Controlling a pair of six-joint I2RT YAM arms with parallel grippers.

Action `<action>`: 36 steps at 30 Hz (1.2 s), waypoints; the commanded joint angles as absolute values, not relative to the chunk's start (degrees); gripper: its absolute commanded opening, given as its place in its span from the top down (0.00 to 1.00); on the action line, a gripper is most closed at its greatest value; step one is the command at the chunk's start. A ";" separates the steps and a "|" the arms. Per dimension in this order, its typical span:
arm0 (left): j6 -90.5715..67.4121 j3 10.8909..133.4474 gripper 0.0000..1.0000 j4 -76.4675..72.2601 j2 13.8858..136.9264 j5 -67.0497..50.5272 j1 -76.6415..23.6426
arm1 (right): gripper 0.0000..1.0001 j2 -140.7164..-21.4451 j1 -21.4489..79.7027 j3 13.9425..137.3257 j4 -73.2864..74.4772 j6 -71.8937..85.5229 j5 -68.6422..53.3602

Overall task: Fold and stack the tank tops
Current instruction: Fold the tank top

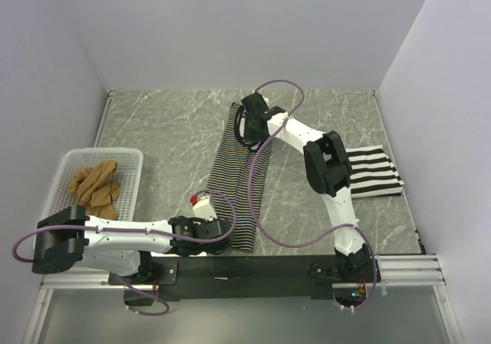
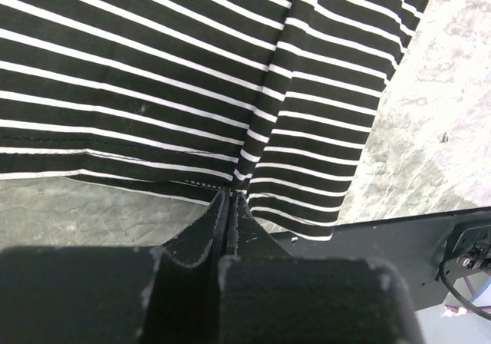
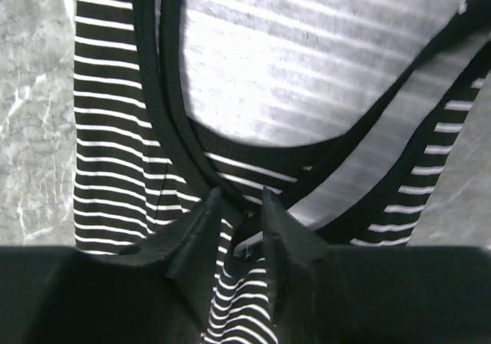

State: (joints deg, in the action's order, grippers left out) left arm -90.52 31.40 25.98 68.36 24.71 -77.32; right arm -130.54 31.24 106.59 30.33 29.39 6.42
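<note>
The thin-striped tank top (image 1: 242,183) with black-trimmed neck lies lengthwise mid-table. My left gripper (image 1: 225,231) is shut on its near hem; in the left wrist view the jaws (image 2: 230,196) pinch the hem edge of the striped cloth (image 2: 153,67). My right gripper (image 1: 245,131) is at the far end, slightly open around the cloth by the black neck trim (image 3: 184,152), with cloth bunched between its fingers (image 3: 239,206). The wide black-and-white striped top (image 1: 374,171) lies folded at the right. The tan-brown top (image 1: 93,186) lies crumpled in the basket.
A white mesh basket (image 1: 103,153) stands at the left edge of the marble table (image 1: 169,129). Grey walls enclose the table on three sides. The black base rail (image 1: 253,267) runs along the near edge, also seen in the left wrist view (image 2: 399,244).
</note>
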 commanded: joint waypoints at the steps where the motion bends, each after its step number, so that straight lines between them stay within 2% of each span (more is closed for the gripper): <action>1: -89.48 34.19 0.99 28.30 67.50 24.52 -77.17 | 0.62 -127.18 31.11 107.66 28.12 27.34 7.91; 6: -88.68 36.55 0.84 31.19 67.68 25.49 -76.99 | 0.52 -124.12 30.85 108.02 29.53 26.10 10.80; 7: -88.25 36.91 0.75 31.90 67.41 26.01 -76.99 | 0.51 -123.32 30.59 107.58 29.44 26.02 12.90; 9: -87.89 38.14 0.64 34.26 65.75 26.89 -76.56 | 0.51 -120.95 29.02 105.48 28.75 26.19 13.10; 10: -87.28 38.58 0.55 35.15 65.05 27.42 -76.38 | 0.51 -120.07 28.31 104.42 28.04 26.28 12.66; 13: -84.48 40.25 0.44 36.74 61.97 28.65 -74.63 | 0.50 -117.16 25.32 100.64 25.58 26.98 10.99; 16: -78.87 42.62 0.44 34.11 61.08 27.42 -71.29 | 0.50 -116.89 22.60 99.32 25.14 27.51 8.97; 18: -74.64 45.07 0.48 31.04 63.71 25.24 -69.18 | 0.56 -117.59 21.45 98.97 25.23 28.12 8.00; 19: -71.49 46.31 0.56 29.29 65.29 24.62 -68.65 | 0.59 -117.77 20.40 98.62 25.05 28.56 7.74; 21: -68.39 51.12 0.62 28.13 71.61 24.08 -68.12 | 0.71 -118.47 19.17 97.56 23.83 29.00 5.90; 23: -66.27 54.48 0.76 28.39 78.18 24.00 -67.77 | 0.80 -119.26 17.93 97.82 23.47 29.18 4.93; 25: -64.60 57.21 0.82 26.99 81.63 22.33 -67.33 | 0.83 -121.11 17.58 98.78 23.90 29.00 4.57; 26: -64.43 57.65 0.90 25.76 84.52 21.80 -66.63 | 0.83 -121.81 17.49 99.83 24.17 28.92 4.31; 28: -63.90 58.45 0.98 24.96 86.91 20.92 -66.10 | 0.84 -123.22 17.32 100.28 23.91 28.74 3.35; 36: -64.51 55.73 0.99 21.80 93.43 18.28 -64.95 | 0.83 -128.31 16.70 103.36 23.12 29.09 2.46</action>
State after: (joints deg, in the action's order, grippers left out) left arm -65.54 56.40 24.77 93.34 20.16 -65.08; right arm -127.50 16.99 99.92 24.84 28.88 3.16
